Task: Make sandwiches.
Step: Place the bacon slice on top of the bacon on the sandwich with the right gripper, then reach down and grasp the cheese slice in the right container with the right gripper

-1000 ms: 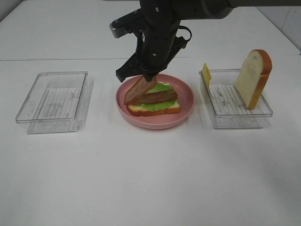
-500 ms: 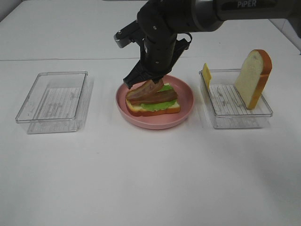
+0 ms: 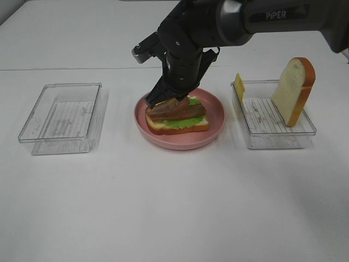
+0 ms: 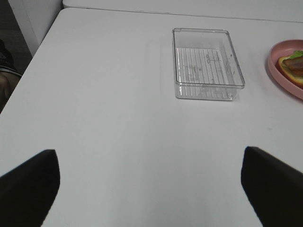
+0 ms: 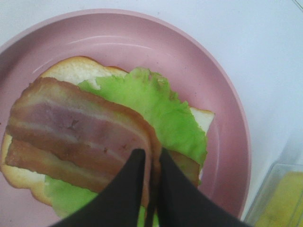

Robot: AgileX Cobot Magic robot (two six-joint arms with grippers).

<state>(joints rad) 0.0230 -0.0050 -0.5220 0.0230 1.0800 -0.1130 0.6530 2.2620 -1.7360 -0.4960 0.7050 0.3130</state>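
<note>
An open-faced sandwich (image 3: 177, 124) lies on the pink plate (image 3: 215, 117): a bread slice, green lettuce (image 5: 161, 109) and a bacon strip. A second bacon strip (image 5: 80, 127) lies nearly flat on top of the first. My right gripper (image 3: 166, 98) reaches down over the plate's middle, and its fingers (image 5: 135, 170) pinch the edge of that top strip. My left gripper (image 4: 150, 182) shows only in the left wrist view, open over bare table, with nothing between its fingers.
A clear tray (image 3: 272, 136) to the right of the plate holds an upright bread slice (image 3: 294, 90) and a yellow cheese slice (image 3: 239, 87) leaning at its left end. Another clear tray (image 3: 60, 117) sits to the left, with nothing in it.
My right gripper came down with the bacon strip. The strip went from hanging tilted over the plate's left side to lying on the sandwich. The left arm stayed still.
</note>
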